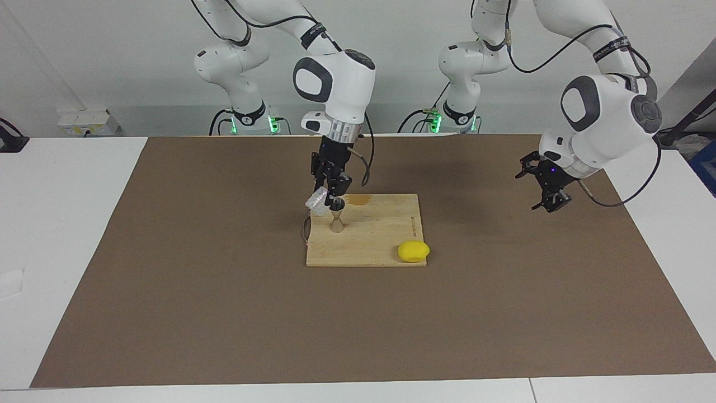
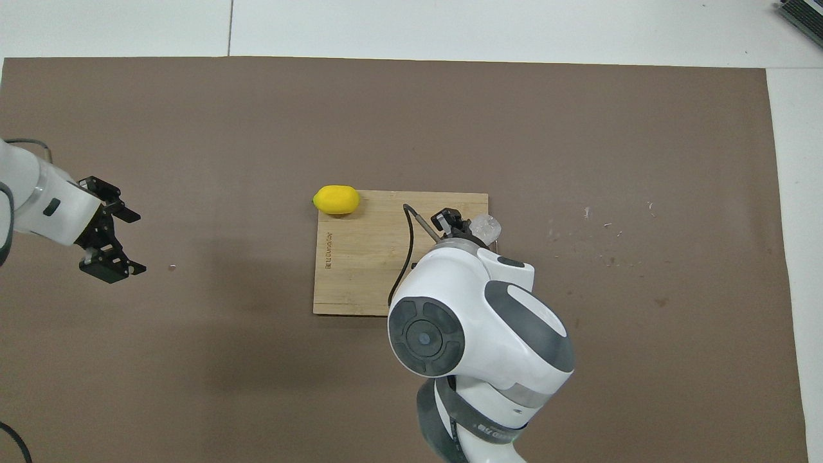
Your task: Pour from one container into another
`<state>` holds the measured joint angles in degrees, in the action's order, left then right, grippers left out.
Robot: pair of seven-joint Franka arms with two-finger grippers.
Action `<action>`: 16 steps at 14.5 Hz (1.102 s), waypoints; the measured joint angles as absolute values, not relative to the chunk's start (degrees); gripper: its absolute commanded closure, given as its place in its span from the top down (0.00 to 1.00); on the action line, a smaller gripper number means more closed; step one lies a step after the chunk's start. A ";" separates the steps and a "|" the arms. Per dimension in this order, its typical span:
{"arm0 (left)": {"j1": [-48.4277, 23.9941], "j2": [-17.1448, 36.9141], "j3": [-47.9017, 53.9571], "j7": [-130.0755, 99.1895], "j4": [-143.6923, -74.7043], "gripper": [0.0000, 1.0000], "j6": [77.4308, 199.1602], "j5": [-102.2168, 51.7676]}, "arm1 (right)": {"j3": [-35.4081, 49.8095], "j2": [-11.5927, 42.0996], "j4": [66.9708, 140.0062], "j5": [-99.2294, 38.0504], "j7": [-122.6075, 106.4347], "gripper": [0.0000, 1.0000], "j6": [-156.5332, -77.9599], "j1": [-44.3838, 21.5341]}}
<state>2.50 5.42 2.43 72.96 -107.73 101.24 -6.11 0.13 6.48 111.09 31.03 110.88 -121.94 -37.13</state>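
Note:
My right gripper [image 1: 325,196] is shut on the small clear cup [image 1: 316,201] and holds it tilted, its mouth toward the metal hourglass jigger [image 1: 337,217]. The jigger stands upright on the wooden cutting board [image 1: 380,235], at the side toward the right arm's end. In the overhead view the cup [image 2: 487,226] shows beside the right gripper [image 2: 458,225], and the arm hides the jigger. My left gripper [image 1: 526,193] is open and empty, in the air over the brown mat toward the left arm's end; it also shows in the overhead view [image 2: 139,245].
A yellow lemon [image 1: 413,251] lies on the board's corner farthest from the robots, also seen from overhead [image 2: 336,199]. The board [image 2: 366,263] lies mid-mat. A brown mat [image 1: 224,313] covers the table. A stain marks the board's near edge [image 1: 361,199].

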 measured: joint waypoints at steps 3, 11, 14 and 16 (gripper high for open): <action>-1.10 4.92 2.42 57.41 -108.23 1.00 101.45 -2.37 | 0.16 6.48 111.18 32.95 110.91 0.23 -122.11 -37.17; -4.76 -4.48 1.71 15.67 -112.97 1.00 101.49 0.31 | 0.18 5.98 113.73 37.26 110.92 0.23 -125.27 -37.26; -3.64 -6.30 1.32 1.65 -112.97 1.00 101.74 1.38 | 0.19 5.46 114.97 38.44 110.93 0.24 -126.37 -37.29; -1.95 -6.28 1.28 -5.19 -113.05 1.00 104.27 1.68 | 0.19 5.29 115.03 38.45 110.93 0.24 -126.37 -37.32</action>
